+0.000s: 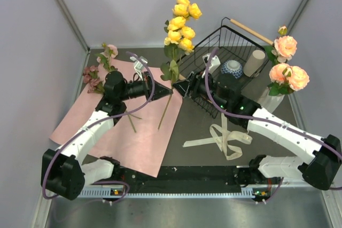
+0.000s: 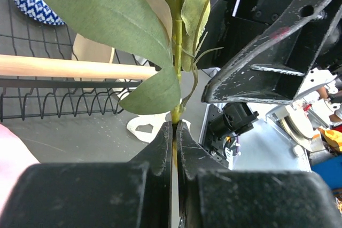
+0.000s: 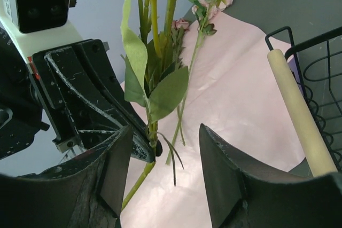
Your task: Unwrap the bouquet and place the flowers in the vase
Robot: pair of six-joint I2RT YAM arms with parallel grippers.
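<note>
1. Top external view showing the bouquet already undone: pink wrapping paper (image 1: 133, 142) lying open and flat on the left of the surface (image 1: 187, 121), cream ribbon (image 1: 227, 138) lying loose near the middle.
2. Counting part of the placing as done: peach roses (image 1: 288, 76) standing in the white ribbed vase (image 1: 267, 101) at the right, just beside the wire basket (image 1: 224, 41).
3. Working on the yellow-flowered stem (image 1: 181, 22): left claw (image 2: 175, 129) clamping tight on the lower stalk, holding it roughly upright over the paper's right edge.
4. Bracketing that same stalk with the right claw (image 3: 165, 132), fingers standing part open on either side, just beside the left grip and not touching the stalk as far as the right wrist view is showing; probably setting up a hand-over toward the vase side.
5. Waiting untouched: mauve roses (image 1: 92, 77) and a pale pink bud (image 1: 111, 50) lying at the far left corner of the paper, well apart from the vase.
6. Judging the unwrapping finished and the placing partly done, with the yellow stem and the left-corner flowers remaining to go in.
</note>
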